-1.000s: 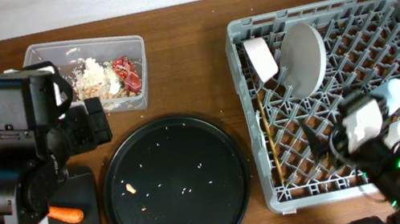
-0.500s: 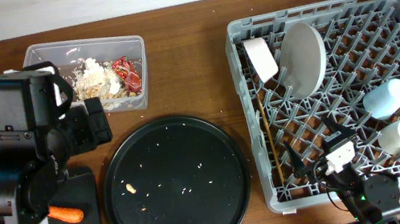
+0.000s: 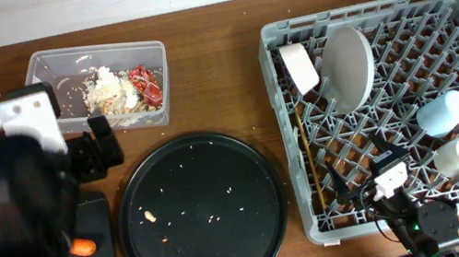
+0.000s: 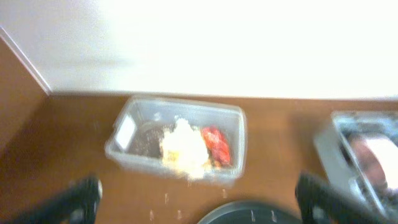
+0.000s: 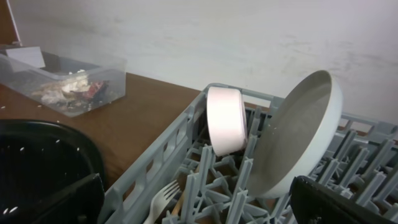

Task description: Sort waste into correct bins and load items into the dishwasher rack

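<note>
1. The dishwasher rack (image 3: 359, 11) fills the right half of the table.
2. The round black tray (image 3: 219, 177) lies at centre, just left of the rack, with pale crumbs scattered on it.
3. My left arm shows as a motion-blurred mass over the left edge. In its wrist view the left gripper (image 4: 199, 202) has its jaws wide apart with nothing between them, and it looks toward the tub.
4. The clear tub (image 3: 95, 48) stands at the back left. It holds white tissues (image 3: 108, 85), beige scraps and the red wrapper (image 3: 145, 80).
5. The shallow black tray (image 3: 96, 225) is at the front left, partly under my arm.
6. The right gripper (image 5: 199, 208) sits at the rack's front edge, jaws spread and empty.
7. The plate (image 3: 350, 66) stands on edge in the rack's back left part.
8. The bowl (image 3: 299, 67) stands on edge just left of the plate.
9. The light blue cup (image 3: 442, 112) and the white cup (image 3: 458, 154) lie on the rack's right side.
10. The chopsticks (image 3: 311, 161) lie along the rack's left side.
11. The fork (image 5: 163, 198) lies beside them.
12. The carrot (image 3: 82, 248) rests in the shallow black tray.
</note>
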`<state>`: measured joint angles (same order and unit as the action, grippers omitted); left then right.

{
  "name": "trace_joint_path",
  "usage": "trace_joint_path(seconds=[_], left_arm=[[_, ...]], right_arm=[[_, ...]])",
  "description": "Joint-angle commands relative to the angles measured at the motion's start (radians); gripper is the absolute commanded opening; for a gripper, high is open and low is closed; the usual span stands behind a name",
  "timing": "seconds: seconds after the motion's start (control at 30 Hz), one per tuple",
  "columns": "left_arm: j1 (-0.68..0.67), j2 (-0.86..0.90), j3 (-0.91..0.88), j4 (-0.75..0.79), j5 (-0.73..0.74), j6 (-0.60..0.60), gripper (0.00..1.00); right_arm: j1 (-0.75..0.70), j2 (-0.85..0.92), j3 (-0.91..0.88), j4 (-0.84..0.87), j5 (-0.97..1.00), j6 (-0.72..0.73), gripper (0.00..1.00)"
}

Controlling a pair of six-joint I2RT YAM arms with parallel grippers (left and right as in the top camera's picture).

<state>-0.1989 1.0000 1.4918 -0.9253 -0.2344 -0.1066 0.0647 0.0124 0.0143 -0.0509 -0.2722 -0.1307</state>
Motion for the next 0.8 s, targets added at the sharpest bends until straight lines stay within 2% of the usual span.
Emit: trace_joint_path(seconds=[0.0, 0.13, 0.2, 0.27, 0.4, 0.47, 0.6, 0.7, 0.77], left_arm=[[0.027, -0.316, -0.426, 0.274, 0.163, 0.146, 0.99], [0.111, -0.656, -0.817, 0.441, 0.206, 0.146, 0.99], [0.110, -0.752, -0.925, 0.474, 0.219, 0.146, 0.99], [0.110, -0.856, -1.080, 0.575, 0.232, 0.146, 0.99], [0.110, -0.997, -1.358, 0.837, 0.232, 0.146, 0.99], [0.110, -0.995, -1.453, 0.950, 0.237, 0.146, 0.99], [0.110, -0.995, -1.483, 0.938, 0.238, 0.146, 0.99], [0.110, -0.995, -1.483, 0.848, 0.239, 0.146, 0.99], [0.110, -0.988, -1.482, 0.842, 0.239, 0.146, 0.99]], right_arm=[[-0.007, -0.009, -0.009, 0.000, -0.008, 0.005, 0.98], [-0.007, -0.009, -0.009, 0.000, -0.008, 0.005, 0.98], [-0.007, -0.009, -0.009, 0.000, -0.008, 0.005, 0.98], [-0.007, -0.009, -0.009, 0.000, -0.008, 0.005, 0.98], [-0.007, -0.009, -0.009, 0.000, -0.008, 0.005, 0.98], [-0.007, -0.009, -0.009, 0.000, -0.008, 0.005, 0.98], [-0.007, -0.009, -0.009, 0.000, -0.008, 0.005, 0.98], [-0.007, -0.009, -0.009, 0.000, -0.008, 0.005, 0.98], [-0.007, -0.009, -0.009, 0.000, -0.008, 0.005, 0.98]])
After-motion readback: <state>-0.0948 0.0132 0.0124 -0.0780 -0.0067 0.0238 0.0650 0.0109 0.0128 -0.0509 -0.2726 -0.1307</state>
